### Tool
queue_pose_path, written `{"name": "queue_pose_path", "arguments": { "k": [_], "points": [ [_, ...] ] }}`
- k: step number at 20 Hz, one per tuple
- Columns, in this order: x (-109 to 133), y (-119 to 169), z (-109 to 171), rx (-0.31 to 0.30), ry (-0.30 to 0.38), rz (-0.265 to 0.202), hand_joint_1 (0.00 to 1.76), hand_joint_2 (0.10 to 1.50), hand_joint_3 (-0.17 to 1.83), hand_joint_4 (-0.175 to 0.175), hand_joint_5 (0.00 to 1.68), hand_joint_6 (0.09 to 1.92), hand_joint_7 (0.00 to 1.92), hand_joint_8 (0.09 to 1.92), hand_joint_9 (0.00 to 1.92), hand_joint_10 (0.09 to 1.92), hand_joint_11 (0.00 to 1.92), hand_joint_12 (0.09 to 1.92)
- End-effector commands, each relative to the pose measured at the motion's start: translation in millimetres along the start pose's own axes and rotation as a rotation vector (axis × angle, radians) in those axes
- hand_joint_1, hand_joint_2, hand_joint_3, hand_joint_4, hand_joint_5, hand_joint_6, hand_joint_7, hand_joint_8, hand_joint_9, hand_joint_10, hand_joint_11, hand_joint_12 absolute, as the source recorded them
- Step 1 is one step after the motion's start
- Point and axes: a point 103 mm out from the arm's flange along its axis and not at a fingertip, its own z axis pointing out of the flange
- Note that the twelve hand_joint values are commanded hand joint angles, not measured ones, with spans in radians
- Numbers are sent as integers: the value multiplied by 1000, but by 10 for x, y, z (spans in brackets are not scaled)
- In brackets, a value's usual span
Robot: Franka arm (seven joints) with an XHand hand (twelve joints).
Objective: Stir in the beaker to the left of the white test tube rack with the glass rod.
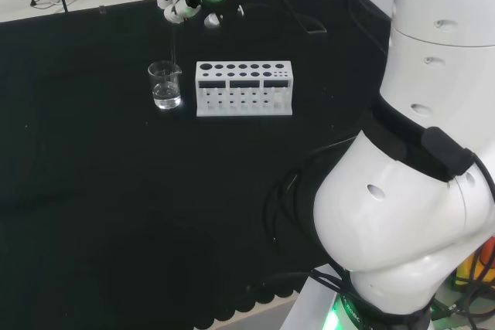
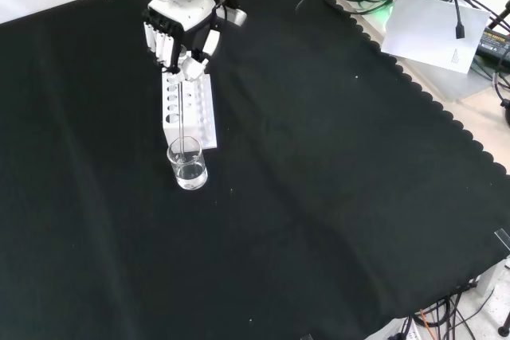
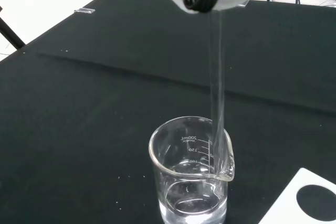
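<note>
Pinching a thin clear glass rod (image 3: 216, 72), the hand's (image 2: 177, 33) curled fingers dip it into the round beaker (image 1: 165, 85).

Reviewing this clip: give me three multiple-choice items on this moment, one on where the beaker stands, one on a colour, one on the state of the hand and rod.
1. In the head view, where is the beaker relative to the white test tube rack?
A. to its left
B. to its right
C. on top of it

2. What colour is the cloth on the bench?
A. white
B. black
C. green

3. What is the hand doing?
A. resting flat on the cloth
B. holding the glass rod upright at the beaker
C. gripping the rack

Answers: 1 A, the beaker stands left of the rack; 2 B, the cloth is black; 3 B, the rod hangs from the hand down to the beaker.
</note>
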Motion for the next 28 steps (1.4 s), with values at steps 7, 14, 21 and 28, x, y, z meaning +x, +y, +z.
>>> {"name": "queue_pose_path", "arguments": {
  "k": [7, 14, 21, 28],
  "points": [
    [271, 288, 9, -51, 12, -66, 1311, 893, 289, -175, 1170, 435, 1202, 974, 1611, 913, 1409, 1092],
    [-62, 216, 33, -28, -2, -4, 1311, 894, 288, -175, 1170, 434, 1202, 973, 1611, 912, 1409, 1091],
    [-60, -69, 0, -6, -3, 25, 1311, 894, 287, -175, 1171, 433, 1202, 972, 1611, 912, 1409, 1091],
    [486, -55, 16, 4, -6, -55, 1311, 894, 286, -175, 1171, 432, 1202, 972, 1612, 911, 1409, 1091]
  ]
}}
